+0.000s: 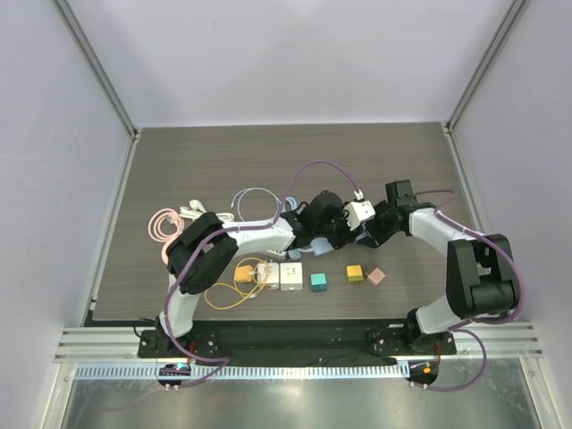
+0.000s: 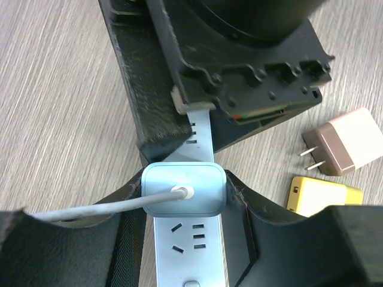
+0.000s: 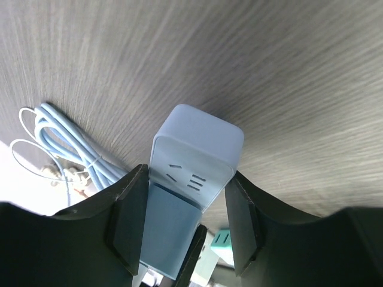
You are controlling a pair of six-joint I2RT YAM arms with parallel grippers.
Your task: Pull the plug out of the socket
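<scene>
A light blue plug (image 2: 184, 189) with a grey cable sits in a light blue power strip (image 2: 192, 251) lying on the wooden table. My left gripper (image 2: 184, 179) is shut on the plug, one finger on each side. My right gripper (image 3: 187, 191) is shut on the far end of the strip (image 3: 197, 149), pads against both long sides. In the right wrist view the plug (image 3: 170, 230) shows just behind that end. In the top view both grippers meet at mid-table, left (image 1: 323, 234) and right (image 1: 368, 232), with the strip (image 1: 319, 245) mostly hidden under them.
A row of small adapters lies near the front: orange (image 1: 243, 273), white (image 1: 291, 275), teal (image 1: 318, 281), yellow (image 1: 355, 273), pink (image 1: 376, 276). Coiled cables lie at left: pink (image 1: 165, 223) and light blue (image 1: 255, 198).
</scene>
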